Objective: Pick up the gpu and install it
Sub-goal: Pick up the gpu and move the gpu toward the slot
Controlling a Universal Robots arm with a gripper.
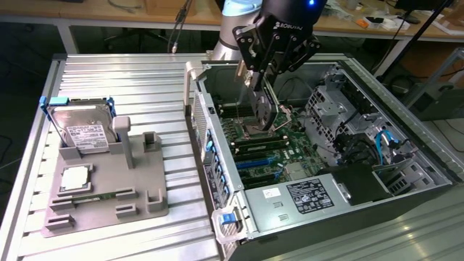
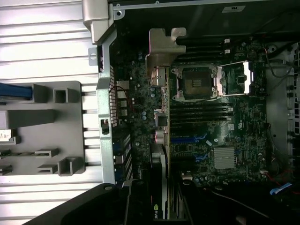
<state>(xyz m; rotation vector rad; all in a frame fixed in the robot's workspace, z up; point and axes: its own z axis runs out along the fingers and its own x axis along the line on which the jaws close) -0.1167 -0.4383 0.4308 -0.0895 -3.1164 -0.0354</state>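
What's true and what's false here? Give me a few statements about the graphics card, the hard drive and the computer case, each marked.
1. The gripper holds the gpu above the open computer case. True.
2. The hard drive sits inside the case. False: it stands in the gray holder outside it.
3. The gpu lies flat. False: it hangs on edge from the gripper.
4. The CPU socket on the motherboard stands open. True.

Ribbed metal table [image 1: 108, 76], seemingly matt plastic holder [image 1: 108, 217]
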